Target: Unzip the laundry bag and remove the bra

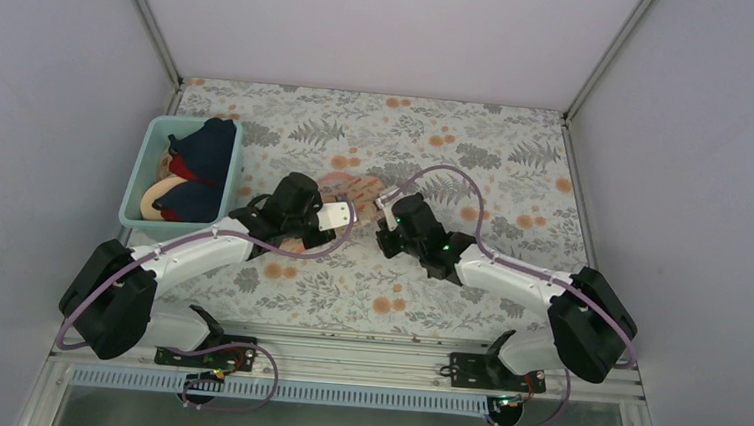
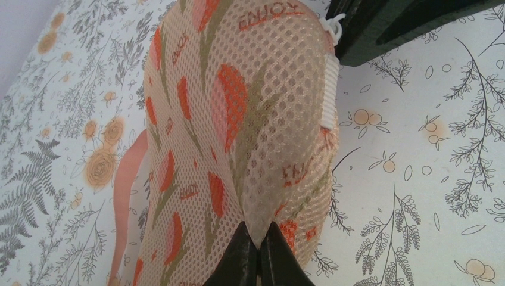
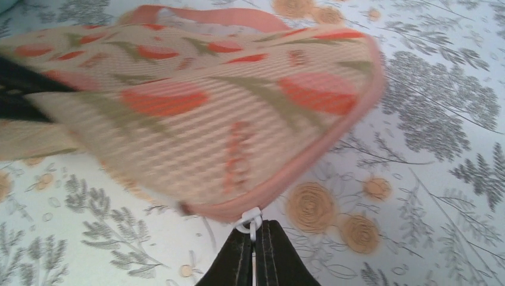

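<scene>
The laundry bag (image 1: 358,186) is a peach mesh pouch with orange-red flowers, lying between the two grippers mid-table. My left gripper (image 2: 260,239) is shut on a pinch of the bag's mesh (image 2: 238,119) at its near end. My right gripper (image 3: 256,233) is shut on the white zipper pull (image 3: 250,219) at the bag's pink-piped edge (image 3: 196,113). In the left wrist view the right gripper's dark body (image 2: 393,24) sits at the bag's far end, beside a strip of white zipper tape (image 2: 330,89). The bra is hidden.
A teal plastic bin (image 1: 146,162) stands at the left of the table, holding navy-and-red bras and a beige one. A floral cloth (image 1: 478,150) covers the table. Walls close it in at the back and both sides.
</scene>
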Robot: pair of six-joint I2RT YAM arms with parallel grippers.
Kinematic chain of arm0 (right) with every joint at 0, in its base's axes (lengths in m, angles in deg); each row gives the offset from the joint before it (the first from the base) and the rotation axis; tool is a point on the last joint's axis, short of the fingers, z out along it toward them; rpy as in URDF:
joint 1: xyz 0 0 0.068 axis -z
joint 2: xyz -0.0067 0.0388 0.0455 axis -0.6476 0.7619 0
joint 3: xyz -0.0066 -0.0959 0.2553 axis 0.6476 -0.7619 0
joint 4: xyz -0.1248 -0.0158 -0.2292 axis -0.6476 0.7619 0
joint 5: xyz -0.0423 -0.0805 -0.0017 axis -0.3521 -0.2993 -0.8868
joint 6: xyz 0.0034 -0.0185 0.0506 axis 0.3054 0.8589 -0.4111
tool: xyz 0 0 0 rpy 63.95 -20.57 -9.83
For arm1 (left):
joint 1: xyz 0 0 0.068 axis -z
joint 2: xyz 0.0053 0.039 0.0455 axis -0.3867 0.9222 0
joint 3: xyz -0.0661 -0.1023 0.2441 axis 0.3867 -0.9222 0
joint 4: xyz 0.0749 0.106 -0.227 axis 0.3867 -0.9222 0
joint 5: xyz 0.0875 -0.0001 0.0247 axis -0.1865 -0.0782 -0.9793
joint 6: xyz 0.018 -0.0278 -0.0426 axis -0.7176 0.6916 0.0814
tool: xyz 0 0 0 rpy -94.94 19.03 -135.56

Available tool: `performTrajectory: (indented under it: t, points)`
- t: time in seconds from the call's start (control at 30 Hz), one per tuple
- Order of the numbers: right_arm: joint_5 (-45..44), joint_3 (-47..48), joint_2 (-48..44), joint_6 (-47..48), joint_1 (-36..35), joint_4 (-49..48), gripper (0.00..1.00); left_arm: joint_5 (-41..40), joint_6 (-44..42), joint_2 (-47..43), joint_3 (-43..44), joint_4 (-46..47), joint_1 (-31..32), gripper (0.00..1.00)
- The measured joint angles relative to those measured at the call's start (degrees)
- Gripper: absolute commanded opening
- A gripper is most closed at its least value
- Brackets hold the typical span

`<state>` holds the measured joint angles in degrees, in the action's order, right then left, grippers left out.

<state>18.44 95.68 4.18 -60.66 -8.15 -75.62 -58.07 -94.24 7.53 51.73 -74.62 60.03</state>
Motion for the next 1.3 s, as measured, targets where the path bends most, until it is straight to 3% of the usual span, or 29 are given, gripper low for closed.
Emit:
performTrajectory:
  t: [0.43,0.57,0.6,0.7,0.73,0.77,1.1,1.3]
  points:
    - [10.8,0.0,0.0,1.2,12.2,1.4,0.04,1.6,-2.6,0.0,0.0,0.1,0.0,0.02]
    - [15.3,0.0,0.0,1.8,13.2,1.4,0.04,6.8,-2.4,0.1,0.1,0.0,-3.9,0.06]
    - [16.9,0.0,0.0,1.9,13.1,1.4,0.04,8.2,-2.3,0.4,0.5,-0.1,-5.9,0.16]
    - [20.2,0.0,0.6,1.9,11.6,0.8,0.04,9.0,-2.6,1.9,2.3,0.1,-10.8,0.87]
    - [21.0,0.0,0.8,1.9,10.6,0.8,0.04,8.7,-3.2,2.1,2.6,0.3,-11.8,0.97]
    - [21.7,-0.1,0.9,1.8,9.7,0.7,0.04,8.1,-4.1,2.1,2.6,0.6,-12.6,1.0]
    - [29.7,0.1,0.9,-0.9,3.9,-1.2,0.04,12.0,-12.2,0.1,8.6,-10.2,-10.5,0.97]
    - [32.0,4.0,1.5,-3.2,3.1,-1.3,0.04,16.6,-12.2,-0.5,12.1,-16.3,-6.3,0.87]
